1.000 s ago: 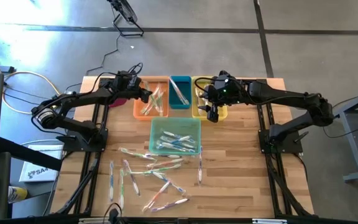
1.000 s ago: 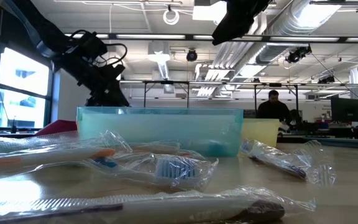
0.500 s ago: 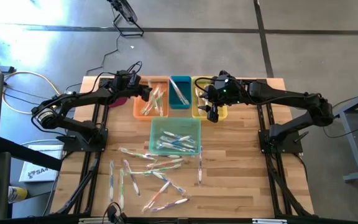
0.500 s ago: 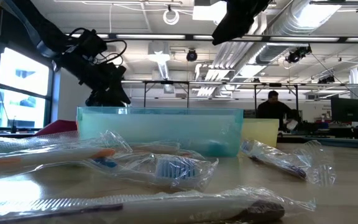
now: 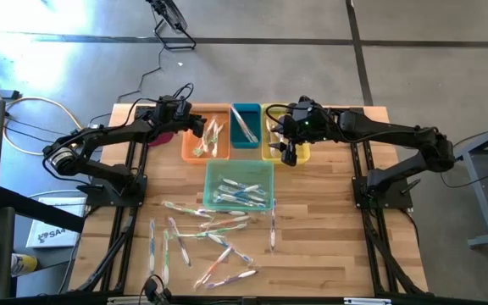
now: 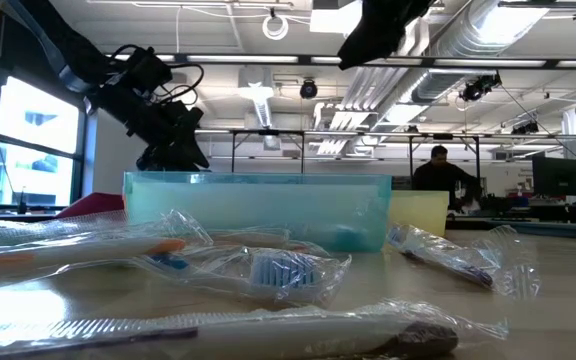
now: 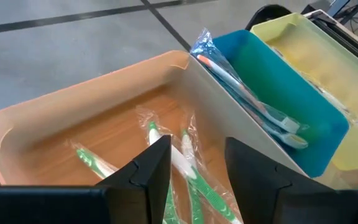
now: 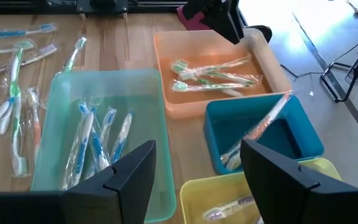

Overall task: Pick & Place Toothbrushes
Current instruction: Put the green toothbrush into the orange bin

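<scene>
Wrapped toothbrushes (image 5: 210,237) lie scattered on the near half of the wooden table. More lie in the pale green bin (image 5: 239,186), the orange bin (image 7: 104,99), the blue bin (image 7: 278,81) and the yellow bin (image 5: 274,144). My left gripper (image 7: 197,165) hangs open over the orange bin, and green toothbrushes (image 7: 188,180) lie on the bin floor below its fingers. My right gripper (image 8: 197,174) is open and holds nothing. It hangs above the yellow bin's near end (image 5: 291,157).
The three small bins stand side by side at the table's far edge, with the green bin (image 8: 104,106) just in front of them. A dark pink thing (image 5: 163,135) lies left of the orange bin. A person (image 6: 438,170) sits far behind the table.
My left gripper has stayed over the orange bin, turned a little at the wrist, and its fingers now stand wider apart. My right arm has kept still.
</scene>
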Motion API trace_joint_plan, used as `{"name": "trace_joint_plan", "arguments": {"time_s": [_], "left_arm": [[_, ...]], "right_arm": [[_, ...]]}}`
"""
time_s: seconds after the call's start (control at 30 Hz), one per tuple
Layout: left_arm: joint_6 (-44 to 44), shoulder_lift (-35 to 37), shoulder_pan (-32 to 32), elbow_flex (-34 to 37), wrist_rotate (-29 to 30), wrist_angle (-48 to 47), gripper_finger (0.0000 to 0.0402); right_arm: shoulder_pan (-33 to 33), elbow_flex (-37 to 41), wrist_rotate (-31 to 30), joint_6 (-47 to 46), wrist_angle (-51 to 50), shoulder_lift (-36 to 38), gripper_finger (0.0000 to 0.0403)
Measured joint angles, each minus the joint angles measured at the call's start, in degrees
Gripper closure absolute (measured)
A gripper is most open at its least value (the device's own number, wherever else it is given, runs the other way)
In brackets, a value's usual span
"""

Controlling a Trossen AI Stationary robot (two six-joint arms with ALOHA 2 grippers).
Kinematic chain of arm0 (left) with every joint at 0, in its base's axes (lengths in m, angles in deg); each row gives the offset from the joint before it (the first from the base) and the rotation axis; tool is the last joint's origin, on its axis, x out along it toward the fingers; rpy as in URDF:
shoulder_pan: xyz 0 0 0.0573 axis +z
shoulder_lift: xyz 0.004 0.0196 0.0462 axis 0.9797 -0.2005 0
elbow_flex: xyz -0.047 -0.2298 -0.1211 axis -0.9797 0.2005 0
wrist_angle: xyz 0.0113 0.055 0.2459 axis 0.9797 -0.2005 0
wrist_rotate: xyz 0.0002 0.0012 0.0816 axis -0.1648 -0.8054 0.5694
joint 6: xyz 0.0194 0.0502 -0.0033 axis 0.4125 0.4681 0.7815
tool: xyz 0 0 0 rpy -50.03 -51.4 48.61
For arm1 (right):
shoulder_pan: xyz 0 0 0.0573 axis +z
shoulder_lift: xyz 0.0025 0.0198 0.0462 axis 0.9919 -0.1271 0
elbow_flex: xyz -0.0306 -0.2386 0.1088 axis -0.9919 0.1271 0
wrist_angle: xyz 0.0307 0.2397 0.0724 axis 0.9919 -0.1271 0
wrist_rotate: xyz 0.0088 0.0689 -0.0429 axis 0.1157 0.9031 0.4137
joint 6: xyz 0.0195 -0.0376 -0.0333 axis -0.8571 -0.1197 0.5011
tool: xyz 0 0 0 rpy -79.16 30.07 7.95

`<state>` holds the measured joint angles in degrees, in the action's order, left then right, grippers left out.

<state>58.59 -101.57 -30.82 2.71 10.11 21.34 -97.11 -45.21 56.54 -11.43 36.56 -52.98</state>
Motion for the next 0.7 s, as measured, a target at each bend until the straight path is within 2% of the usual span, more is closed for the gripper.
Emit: {"name": "trace_joint_plan", "arguments": {"time_s": [0.7], "left_arm": [[3.3, 0.0, -0.1, 0.0, 0.0, 0.0, 0.0254]], "right_arm": [[-0.3, 0.0, -0.9, 0.8, 4.0, 0.1, 0.0177]]}}
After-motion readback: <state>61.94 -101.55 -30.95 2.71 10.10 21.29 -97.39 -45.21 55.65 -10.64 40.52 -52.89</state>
